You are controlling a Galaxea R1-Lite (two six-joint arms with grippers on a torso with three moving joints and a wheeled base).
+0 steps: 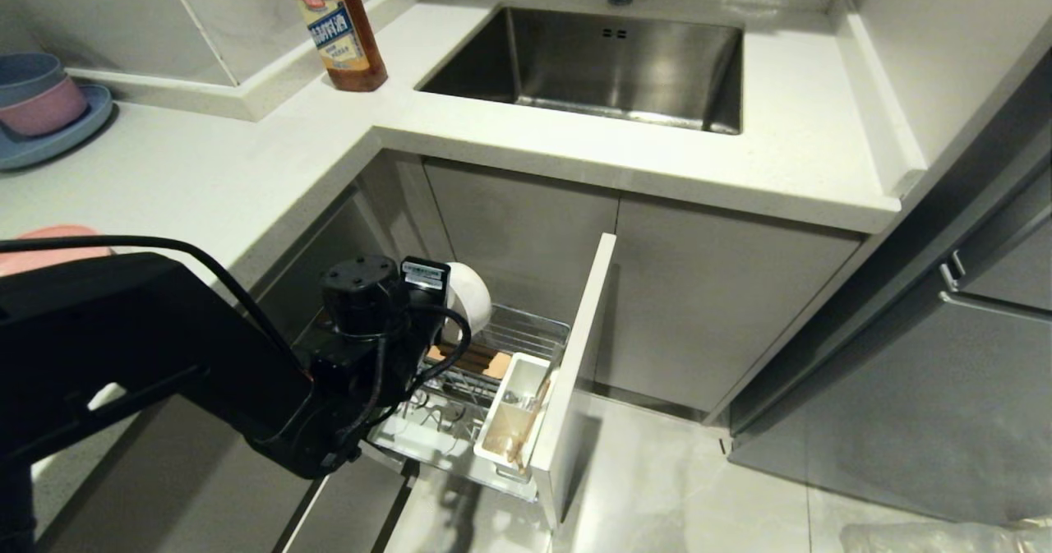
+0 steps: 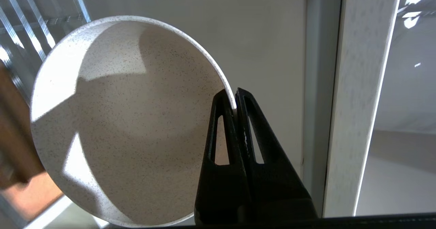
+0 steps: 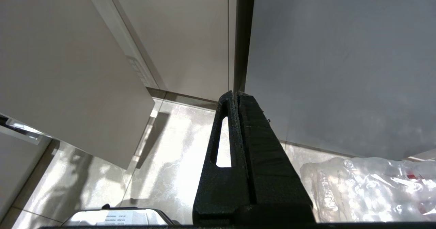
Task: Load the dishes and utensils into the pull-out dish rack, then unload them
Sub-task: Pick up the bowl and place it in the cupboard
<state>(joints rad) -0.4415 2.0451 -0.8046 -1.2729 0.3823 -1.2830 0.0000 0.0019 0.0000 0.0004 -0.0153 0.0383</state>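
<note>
My left gripper [image 2: 235, 97] is shut on the rim of the cream-white speckled bowl [image 2: 126, 120], one finger inside and one outside. The bowl [image 1: 472, 293] hangs on edge above the back of the pull-out dish rack [image 1: 526, 333], beside its wooden block [image 1: 486, 362]. Thin utensils [image 1: 528, 401] stand in the rack's white cup [image 1: 503, 438]; I cannot tell them apart. The pink plate [image 1: 43, 244] lies on the counter at the left, mostly hidden by my left arm. My right gripper [image 3: 235, 93] is shut and empty, hanging over the floor.
The rack's narrow door front [image 1: 582, 364] stands out into the floor space. On the counter are a sauce bottle [image 1: 339, 23], the sink [image 1: 608, 68] and a blue plate with small bowls [image 1: 41, 109]. A plastic bag [image 1: 945, 536] lies on the floor at the right.
</note>
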